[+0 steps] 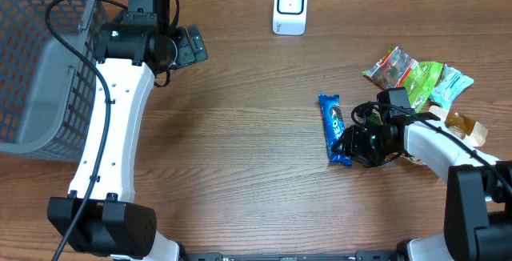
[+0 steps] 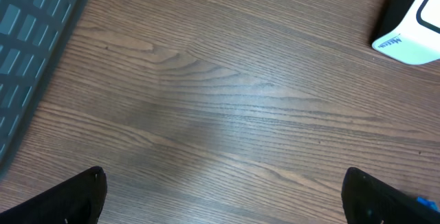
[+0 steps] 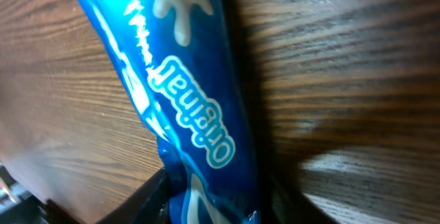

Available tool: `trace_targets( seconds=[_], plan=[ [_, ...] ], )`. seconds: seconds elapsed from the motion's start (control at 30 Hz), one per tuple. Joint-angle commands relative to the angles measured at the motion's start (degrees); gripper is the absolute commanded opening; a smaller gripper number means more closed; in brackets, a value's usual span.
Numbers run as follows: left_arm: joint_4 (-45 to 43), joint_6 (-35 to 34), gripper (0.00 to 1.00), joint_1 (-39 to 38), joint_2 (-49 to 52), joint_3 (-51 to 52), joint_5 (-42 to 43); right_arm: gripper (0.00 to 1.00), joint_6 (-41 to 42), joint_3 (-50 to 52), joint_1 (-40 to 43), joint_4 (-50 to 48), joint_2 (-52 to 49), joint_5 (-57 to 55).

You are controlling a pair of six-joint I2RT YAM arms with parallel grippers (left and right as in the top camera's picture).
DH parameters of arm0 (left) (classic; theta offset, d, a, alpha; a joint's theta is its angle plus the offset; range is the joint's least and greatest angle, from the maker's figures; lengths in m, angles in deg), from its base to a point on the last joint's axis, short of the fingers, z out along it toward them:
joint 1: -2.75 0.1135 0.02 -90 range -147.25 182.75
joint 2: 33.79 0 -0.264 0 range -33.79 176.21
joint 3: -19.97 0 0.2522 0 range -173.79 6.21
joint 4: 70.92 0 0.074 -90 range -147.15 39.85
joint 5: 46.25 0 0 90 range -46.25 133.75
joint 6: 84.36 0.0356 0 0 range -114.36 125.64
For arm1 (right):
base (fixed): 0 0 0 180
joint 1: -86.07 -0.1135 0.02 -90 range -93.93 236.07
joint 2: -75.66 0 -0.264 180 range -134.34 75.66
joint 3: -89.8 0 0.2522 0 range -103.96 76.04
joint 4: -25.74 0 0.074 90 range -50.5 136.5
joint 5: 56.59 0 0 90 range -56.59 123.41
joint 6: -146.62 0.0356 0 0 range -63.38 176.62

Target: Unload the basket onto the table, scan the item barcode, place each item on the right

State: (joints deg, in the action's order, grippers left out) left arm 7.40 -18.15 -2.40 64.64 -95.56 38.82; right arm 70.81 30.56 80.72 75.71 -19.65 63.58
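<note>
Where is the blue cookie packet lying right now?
In the overhead view, the blue cookie packet lies on the right side of the table, just left of the pile of snack bags, with the right gripper at its near end.

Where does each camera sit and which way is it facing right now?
Overhead: fixed above, looking straight down on the wooden table; both arms show, right gripper at the blue snack packet.
Left wrist: on the left arm, facing down at bare wood; its open dark fingertips in the bottom corners.
Right wrist: close over the packet; its fingers flank it.
Shared: overhead and left wrist both show the white box-shaped scanner and grey mesh basket; overhead and right wrist, the packet.
</note>
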Motion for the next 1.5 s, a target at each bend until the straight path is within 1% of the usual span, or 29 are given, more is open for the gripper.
trace_targets(
  seconds=[0.0,0.03,0.07,0.1,0.23,0.3,0.43,0.47,0.57,0.63,0.7,0.9,1.03,1.23,1.33,1.47],
  plan=[
    [0.0,-0.4,1.00,-0.1,0.7,-0.3,0.5,0.25,1.3,0.9,0.2,0.0,1.0,-0.5],
    [0.0,-0.4,1.00,-0.1,0.7,-0.3,0.5,0.13,1.3,0.9,0.2,0.1,1.0,-0.5],
    [0.0,-0.4,1.00,-0.1,0.7,-0.3,0.5,0.06,1.3,0.9,0.2,0.2,1.0,-0.5],
    [0.0,-0.4,1.00,-0.1,0.7,-0.3,0.5,0.04,1.3,0.8,0.2,0.3,1.0,-0.5],
    [0.0,-0.4,1.00,-0.1,0.7,-0.3,0.5,0.04,1.6,-0.7,0.2,2.2,2.1,-1.0],
    [0.0,-0.4,1.00,-0.1,0.7,-0.3,0.5,0.04,2.7,-2.3,-0.1,4.6,3.4,-4.3],
    [0.0,-0.4,1.00,-0.1,0.7,-0.3,0.5,0.04,6.4,-6.8,-3.2,11.6,6.9,-20.0],
    [0.0,-0.4,1.00,-0.1,0.7,-0.3,0.5,0.04,8.9,-8.3,-4.9,14.0,7.7,-26.3],
    [0.0,-0.4,1.00,-0.1,0.7,-0.3,0.5,0.04,20.4,-12.7,-11.2,21.4,8.6,-44.5],
    [0.0,-0.4,1.00,-0.1,0.7,-0.3,0.5,0.04,25.3,-15.0,-16.3,24.8,8.5,-52.7],
    [0.0,-0.4,1.00,-0.1,0.7,-0.3,0.5,0.04,28.0,-15.9,-22.1,25.9,8.5,-59.0],
    [0.0,-0.4,1.00,-0.1,0.7,-0.3,0.5,0.04,28.0,-15.9,-32.2,26.5,5.1,-68.5],
    [0.0,-0.4,1.00,-0.1,0.7,-0.3,0.5,0.04,27.8,-15.9,-35.8,27.4,0.2,-72.9],
    [0.0,-0.4,1.00,-0.1,0.7,-0.3,0.5,0.04,25.8,-16.1,-40.1,28.1,-7.8,-83.9],
    [0.0,-0.4,1.00,-0.1,0.7,-0.3,0.5,0.04,25.9,-16.1,-42.8,28.1,-9.5,-87.9],
    [0.0,-0.4,1.00,-0.1,0.7,-0.3,0.5,0.04,23.8,-16.1,-46.8,26.8,-9.6,-88.6]
  ],
)
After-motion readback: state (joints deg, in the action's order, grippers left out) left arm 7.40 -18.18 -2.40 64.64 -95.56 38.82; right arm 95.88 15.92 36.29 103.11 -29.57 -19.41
